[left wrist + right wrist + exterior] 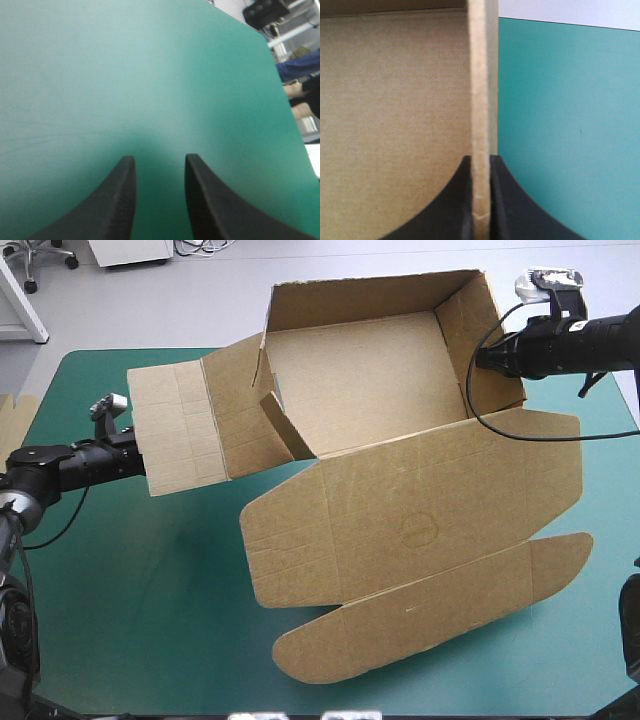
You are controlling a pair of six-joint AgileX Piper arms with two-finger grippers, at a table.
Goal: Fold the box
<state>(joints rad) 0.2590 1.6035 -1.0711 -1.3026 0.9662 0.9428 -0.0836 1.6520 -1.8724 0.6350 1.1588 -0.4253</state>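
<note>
The brown box (400, 530) lies across the table's middle as an open tray, its far and right walls raised and its lid flat toward the front edge. A side flap (175, 430) juts out to the left. My right gripper (482, 355) is shut on the box's right wall, whose edge (481, 75) runs up between the black fingers of my right gripper (481, 162). My left gripper (135, 458) sits at the left flap's outer edge. In the left wrist view my left gripper (160, 162) is open, with only teal-green cover (150, 75) ahead of it.
An edge of more brown board (10, 415) shows at the table's left edge. The lid's rounded tuck flap (430, 615) reaches close to the table's front edge. The teal-green cover (150, 590) lies between the left arm and the lid.
</note>
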